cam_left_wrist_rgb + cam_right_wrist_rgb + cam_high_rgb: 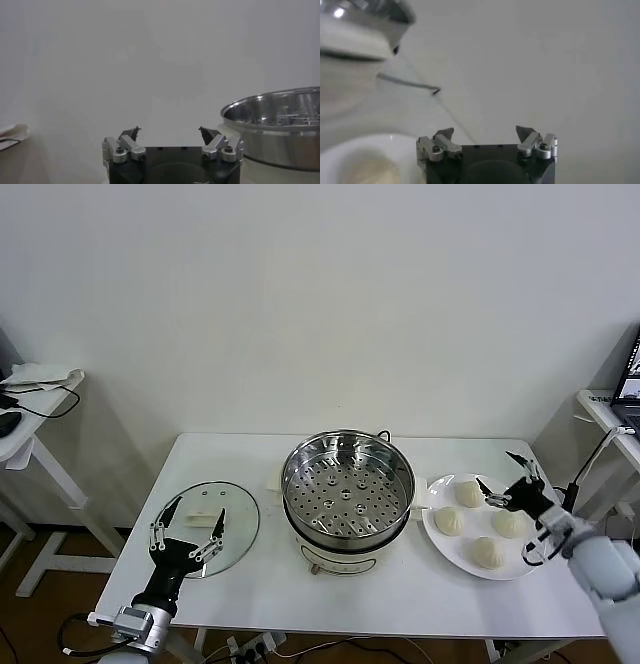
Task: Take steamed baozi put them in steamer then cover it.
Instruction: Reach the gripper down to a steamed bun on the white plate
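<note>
Four cream-white baozi lie on a white plate (436,529) at the table's right: one at the back (468,494), one left (449,521), one right (508,524), one in front (488,553). The steel steamer (347,484) stands empty on its cream pot base at the table's middle; its rim shows in the left wrist view (280,125). My right gripper (509,474) is open and empty, above the plate's far right edge, near the back baozi. My left gripper (194,519) is open and empty over the glass lid (235,534).
The lid lies flat on the table left of the steamer. A black cord (383,432) runs behind the pot. A side table (30,409) with cables stands far left; another with a laptop (628,379) stands far right. A baozi edge shows in the right wrist view (367,170).
</note>
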Controlling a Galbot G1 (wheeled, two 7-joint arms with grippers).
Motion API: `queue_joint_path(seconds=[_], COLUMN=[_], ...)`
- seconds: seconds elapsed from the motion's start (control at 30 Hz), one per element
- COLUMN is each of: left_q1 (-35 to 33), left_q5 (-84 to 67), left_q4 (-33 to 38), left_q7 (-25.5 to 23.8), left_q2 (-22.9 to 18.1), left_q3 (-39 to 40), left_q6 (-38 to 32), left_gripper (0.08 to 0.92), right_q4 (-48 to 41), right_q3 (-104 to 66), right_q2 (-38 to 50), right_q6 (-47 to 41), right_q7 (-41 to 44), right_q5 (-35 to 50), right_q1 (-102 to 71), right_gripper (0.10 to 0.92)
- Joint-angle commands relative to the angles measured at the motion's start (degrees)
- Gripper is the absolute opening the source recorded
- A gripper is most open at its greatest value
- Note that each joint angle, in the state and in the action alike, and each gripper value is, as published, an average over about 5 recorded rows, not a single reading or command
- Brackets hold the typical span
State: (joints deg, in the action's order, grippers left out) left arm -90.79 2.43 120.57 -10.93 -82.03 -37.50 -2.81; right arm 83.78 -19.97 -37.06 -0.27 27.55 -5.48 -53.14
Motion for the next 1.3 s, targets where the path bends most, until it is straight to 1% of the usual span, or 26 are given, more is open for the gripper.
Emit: queue_joint_path(seconds=[0.03,0.2,0.43,0.7,1.0,1.3], left_q1=[-0.12,0.03,0.15,0.14,-0.18,-0.37], left_q5=[0.23,0.26,0.41,0.64,0.78,1.78], left_q4=[0.48,0.37,0.01,0.29,0.64,0.27], left_q7=[0.13,0.14,0.08,0.12,0.26,0.41], left_q2=[0.03,-0.26,-0.58,-1.43,-1.56,-1.87], left_q3=[0.54,0.59,0.52,0.56,0.26,0.6], left_q6=[-0.09,-0.07,-0.07,-0.08,-0.22,-0.67], left_gripper=[0.823,0.823,0.823,0.823,0.823,0.823], right_q4=[-13.02,-18.3,-25.66,-32.3,-39.67,-43.33], right_q3=[24.82,33.27,42.61,44.82,41.27,36.85], right_q2=[9.38,6.03,-0.09,-6.11,-11.91,-15.55], right_q6=[-2.45,-1.85,0.29,1.04,1.8,2.67], right_q7=[24.86,34.03,39.27,39.73,38.13,36.73], right_q5=[-8.44,-10.38,-13.0,-14.28,-17.67,-21.21], right_q1=[26.65,37.49,47.63,50.23,48.6,47.06], right_gripper=[0.823,0.823,0.823,0.823,0.823,0.823])
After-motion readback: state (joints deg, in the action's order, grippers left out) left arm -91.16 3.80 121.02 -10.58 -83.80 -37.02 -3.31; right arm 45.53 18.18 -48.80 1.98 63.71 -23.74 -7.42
